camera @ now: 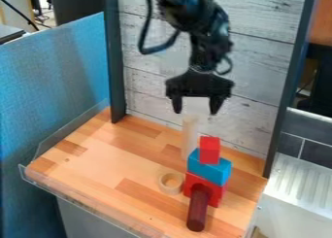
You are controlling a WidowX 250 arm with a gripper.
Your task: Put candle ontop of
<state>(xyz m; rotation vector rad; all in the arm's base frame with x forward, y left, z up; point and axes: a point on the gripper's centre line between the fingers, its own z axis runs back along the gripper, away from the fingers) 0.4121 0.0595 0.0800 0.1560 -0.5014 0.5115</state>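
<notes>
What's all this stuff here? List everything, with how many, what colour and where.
Cube: one, red, top of the stack
Blue block: one, blue, under the cube
Red block: one, red, bottom of the stack
Cylinder: one, dark red, in front of the red block
Ring: one, pale wood, left of the stack
Stick: one, pale, behind the stack
Table: one, wood-coloured, underneath
Posts: two, dark, beside the wall
Wall: one, whitish planks, behind
Panel: one, blue, left
Arm: one, black, from the top edge
Gripper: one, black, above the table, open
</notes>
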